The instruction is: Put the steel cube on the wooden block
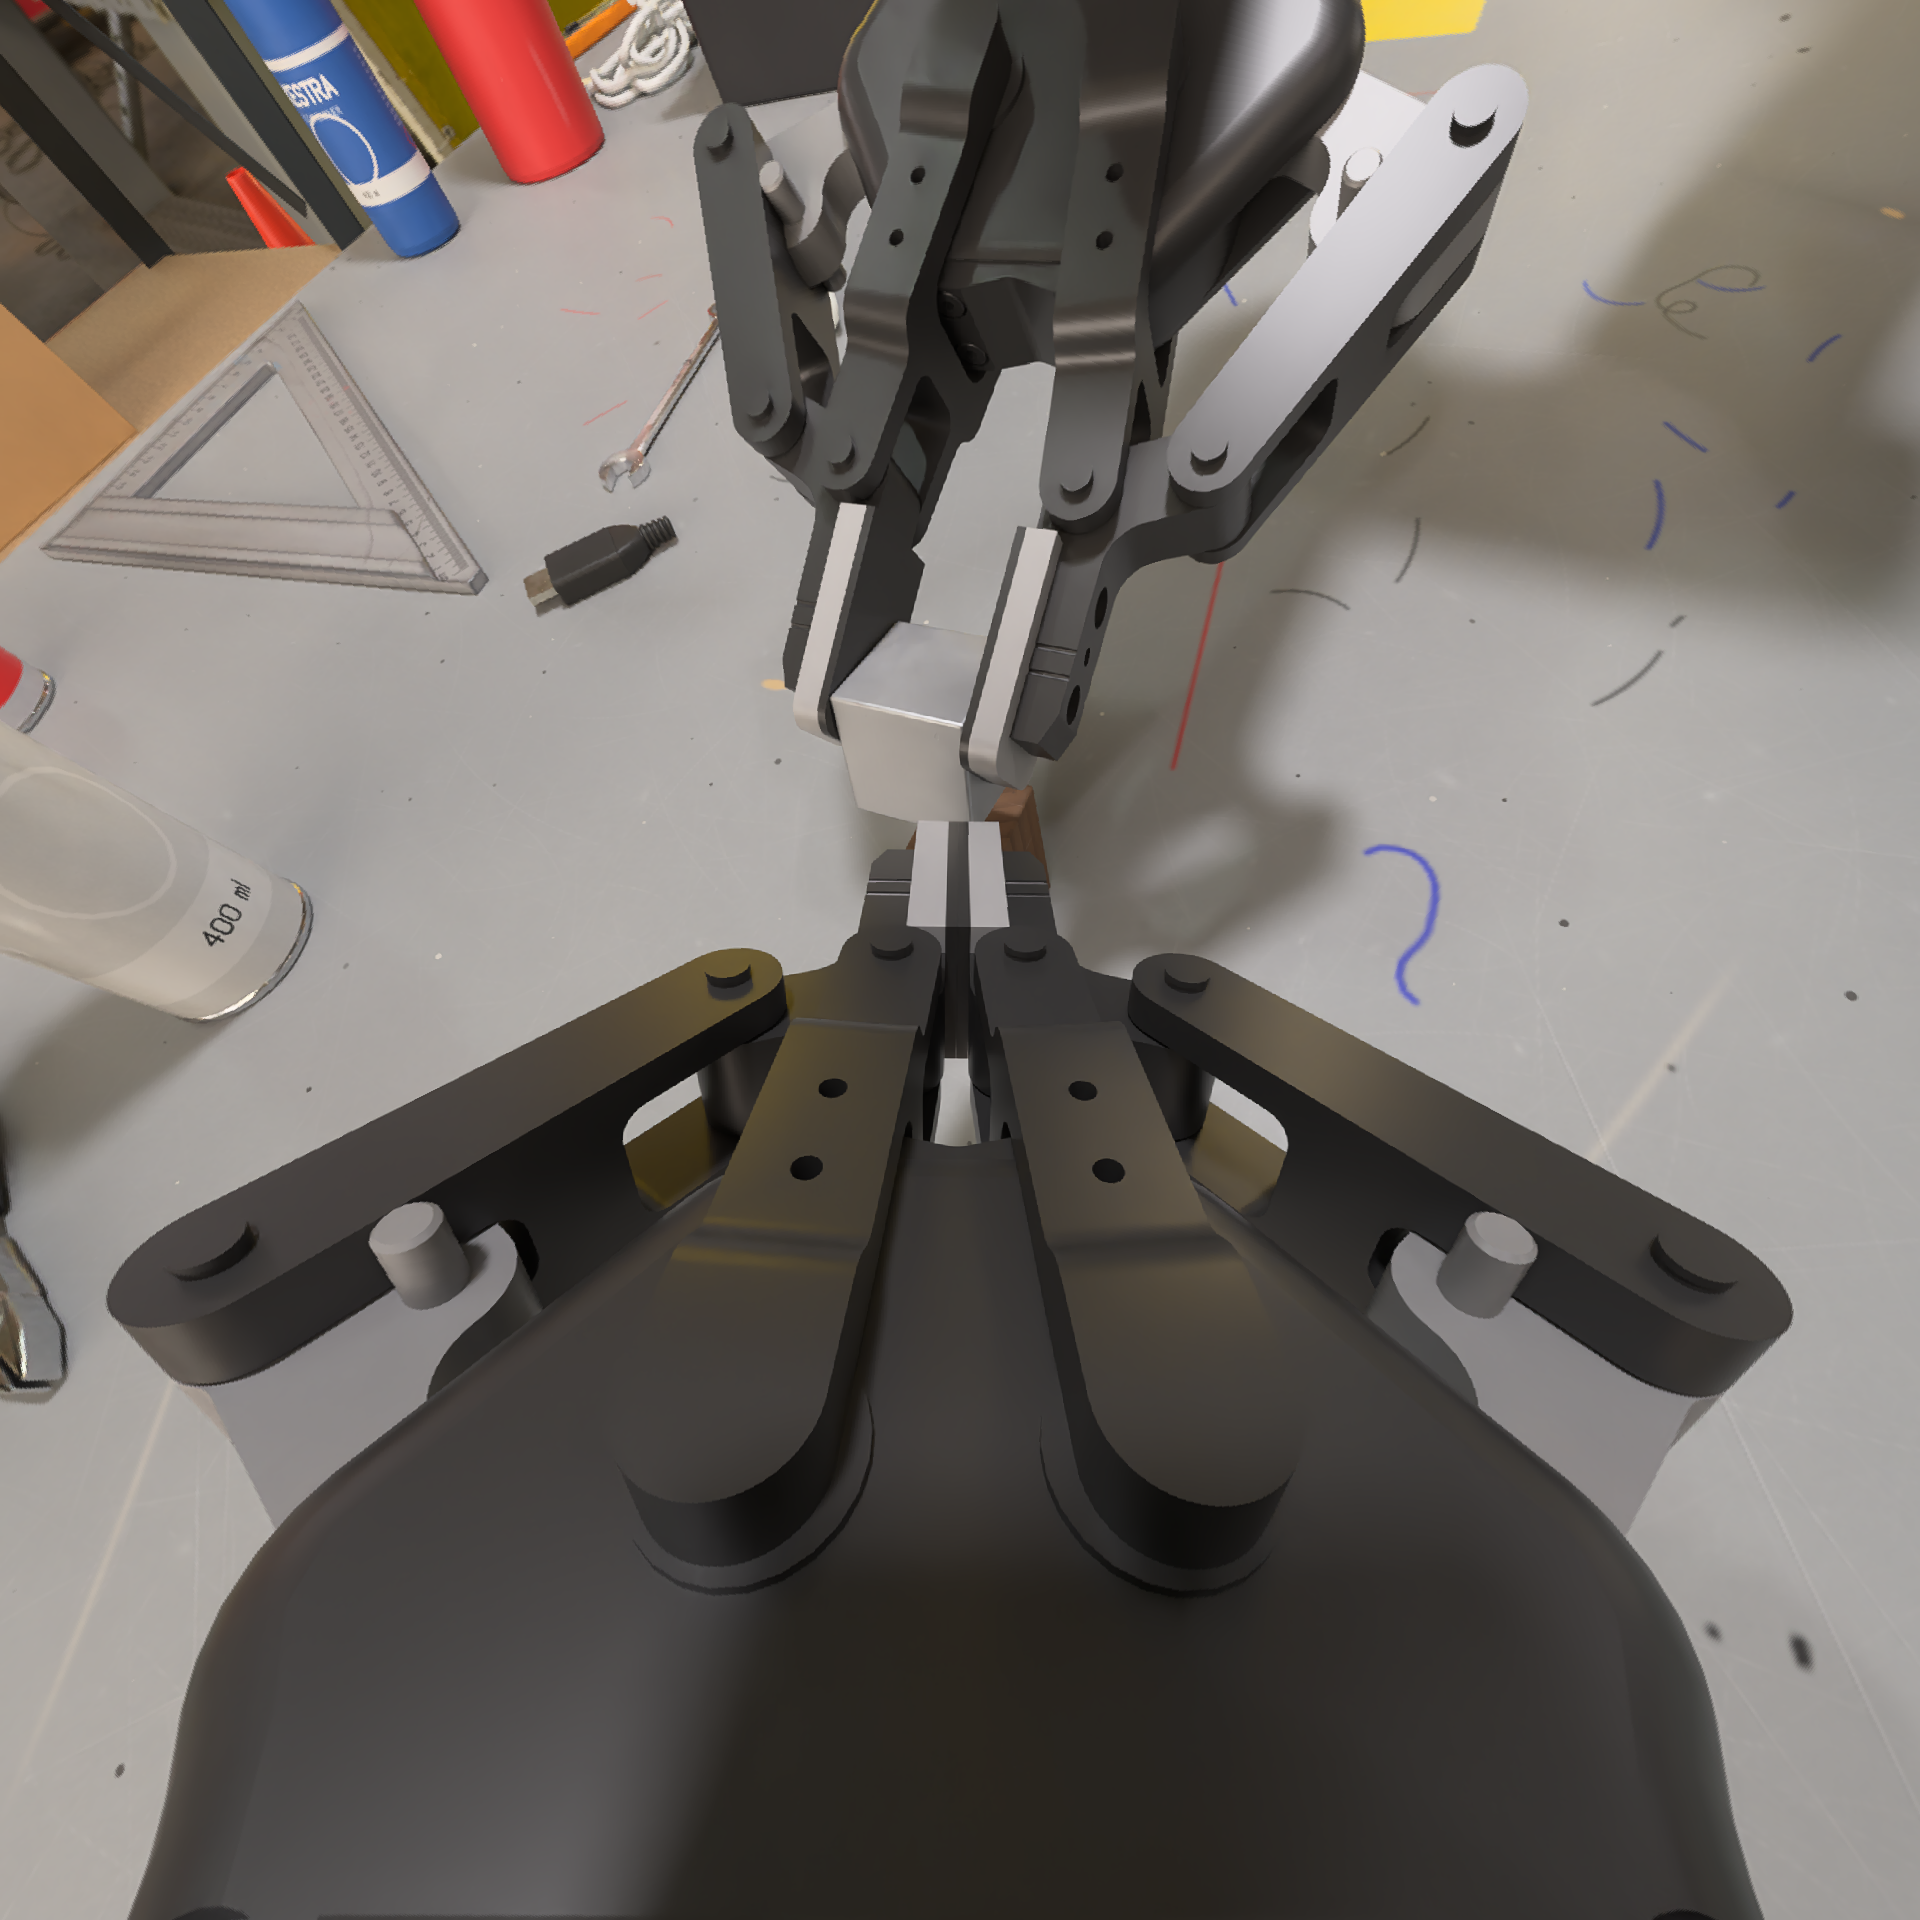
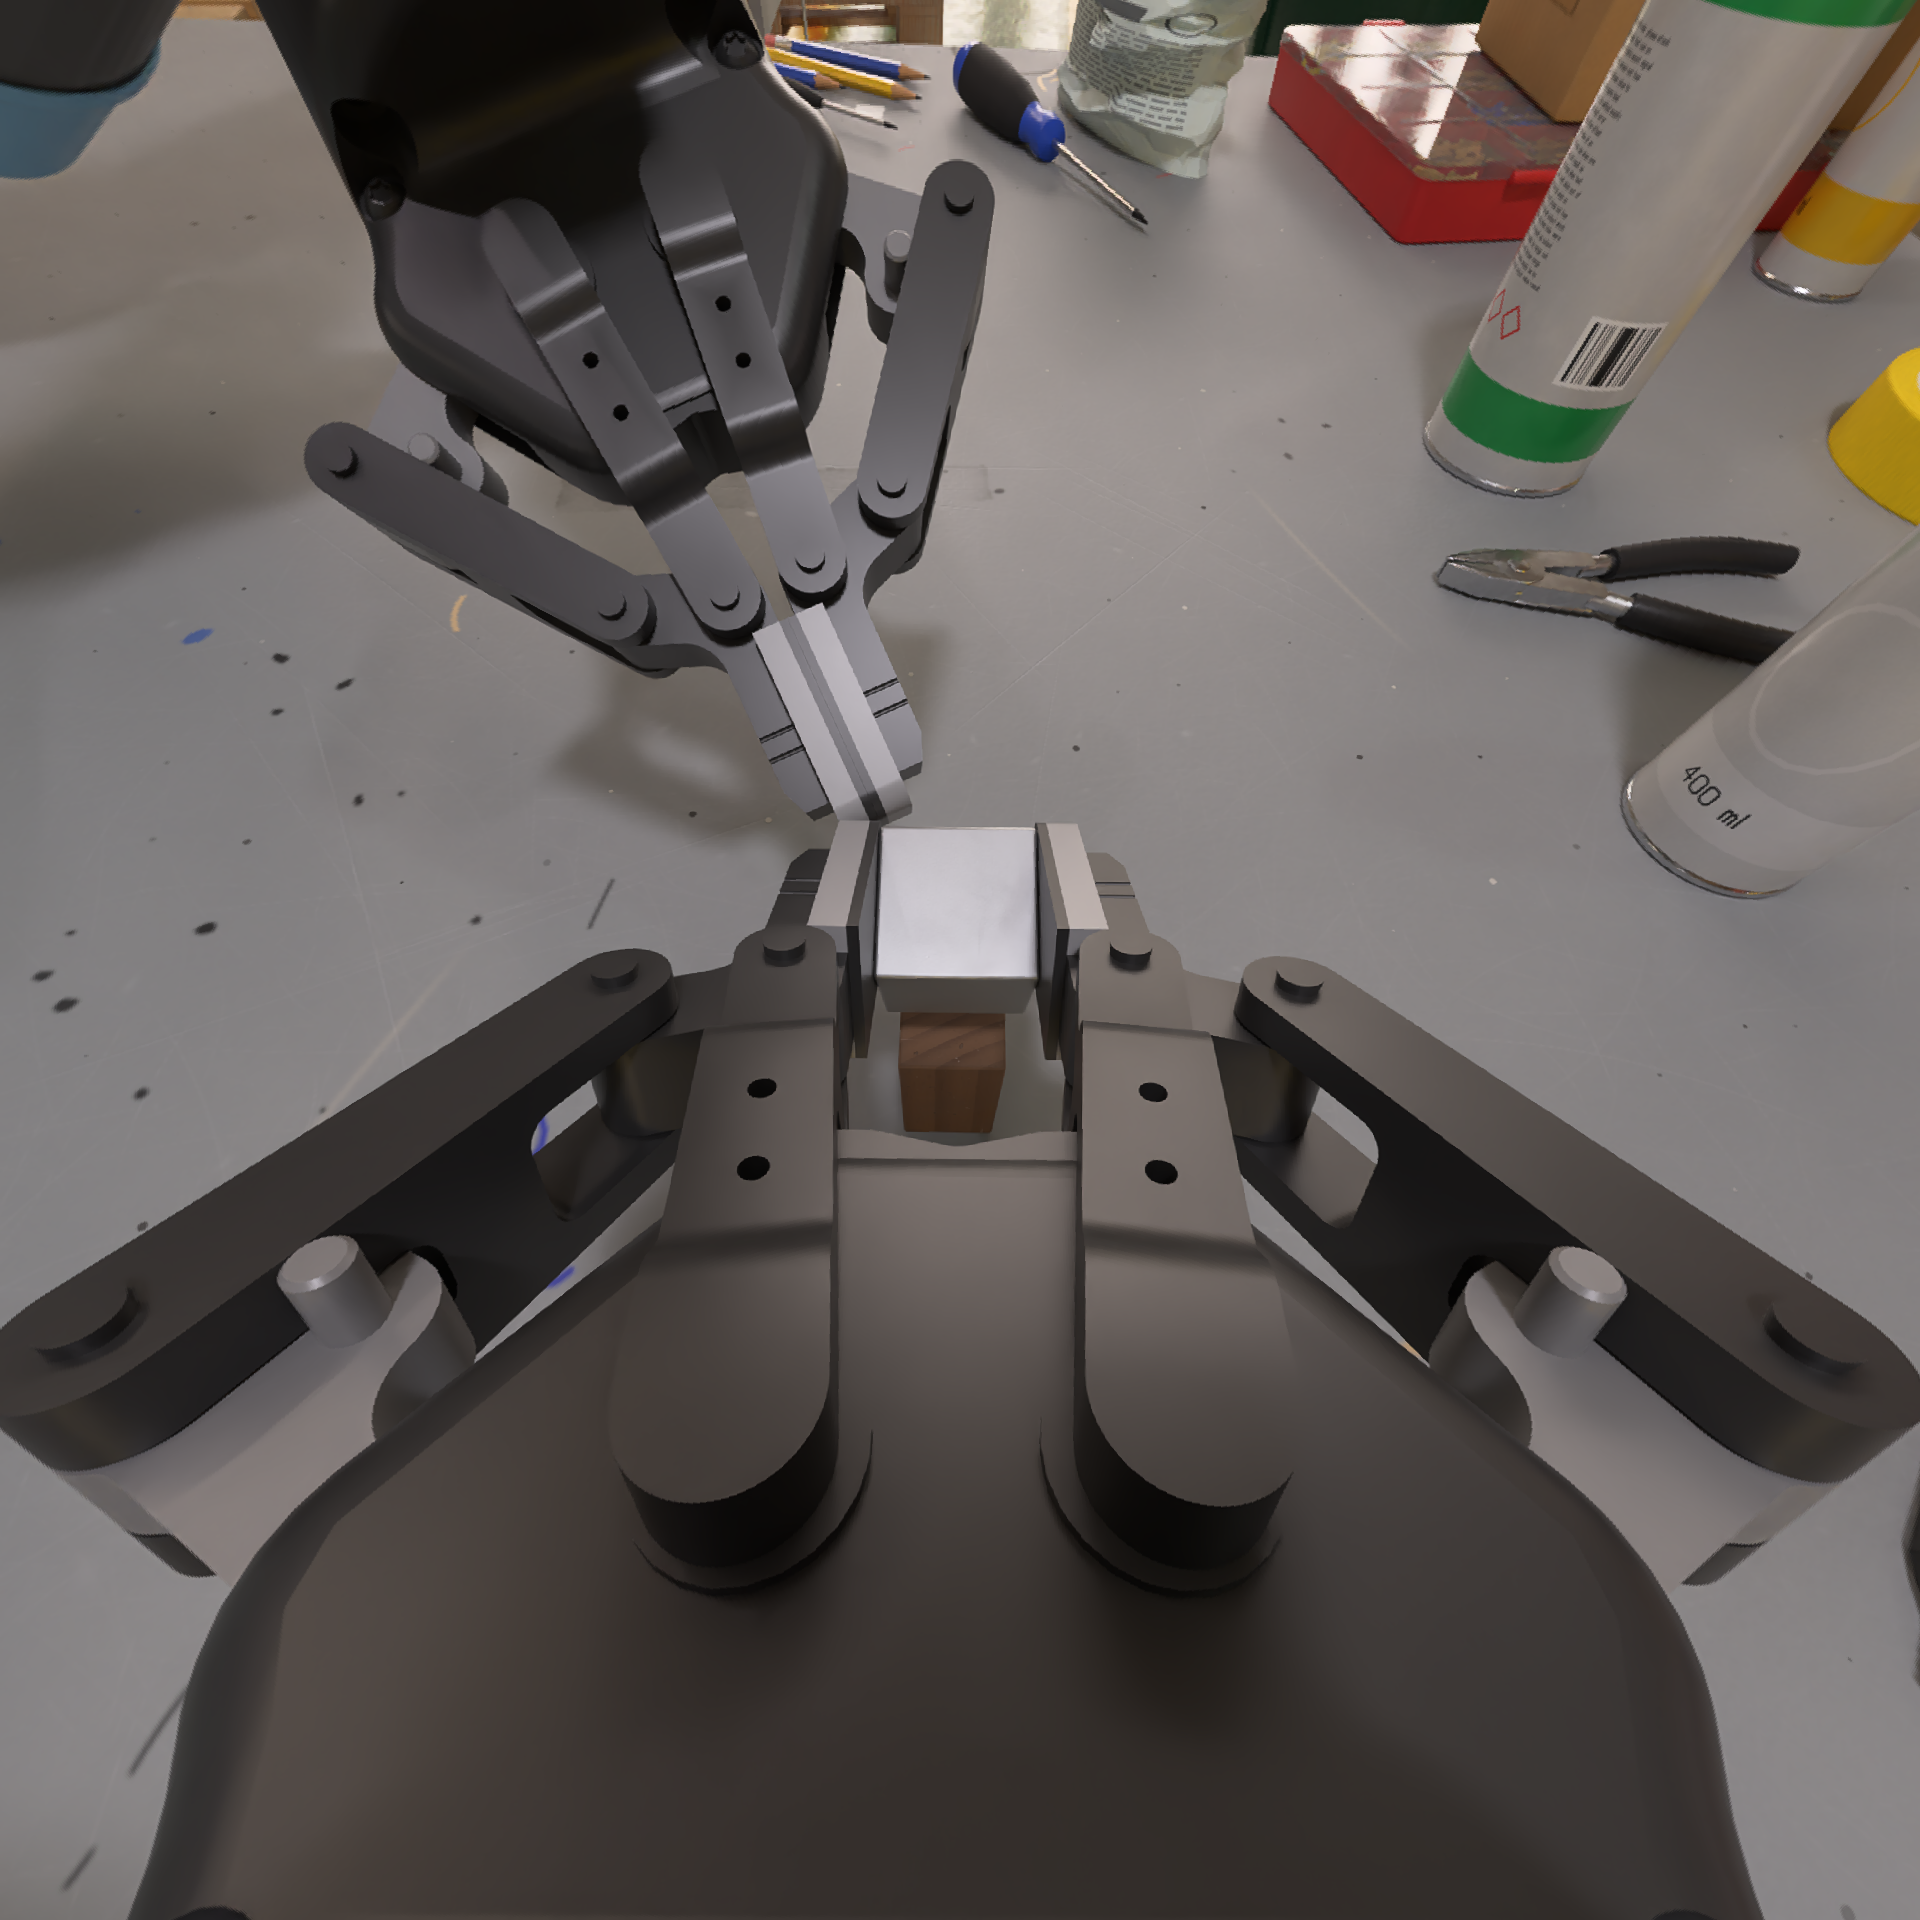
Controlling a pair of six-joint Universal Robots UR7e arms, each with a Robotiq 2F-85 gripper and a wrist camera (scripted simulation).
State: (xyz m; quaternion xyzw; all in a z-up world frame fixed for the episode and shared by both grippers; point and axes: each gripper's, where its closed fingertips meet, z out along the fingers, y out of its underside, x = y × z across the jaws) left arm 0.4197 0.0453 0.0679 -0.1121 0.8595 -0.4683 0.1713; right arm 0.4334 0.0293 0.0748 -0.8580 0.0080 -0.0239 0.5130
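My right gripper (image 2: 956, 883) is shut on the steel cube (image 2: 956, 914), a shiny grey block held between its pads. The brown wooden block (image 2: 951, 1081) stands on the table directly under the cube; I cannot tell whether they touch. In the left wrist view the same gripper (image 1: 899, 717) comes in from the far side holding the cube (image 1: 899, 743), and only a brown corner of the wooden block (image 1: 1016, 816) shows behind my fingers. My left gripper (image 1: 958, 873) is shut and empty, its tips close beside the cube. It also shows in the right wrist view (image 2: 857, 779).
On the grey table: a metal set square (image 1: 270, 488), a wrench (image 1: 660, 410), a black USB plug (image 1: 597, 561), a white can (image 1: 114, 873), red and blue cylinders (image 1: 520, 83). Pliers (image 2: 1621, 587), a green-banded can (image 2: 1579, 281), a red box (image 2: 1423, 125) and a screwdriver (image 2: 1039, 125) lie farther off.
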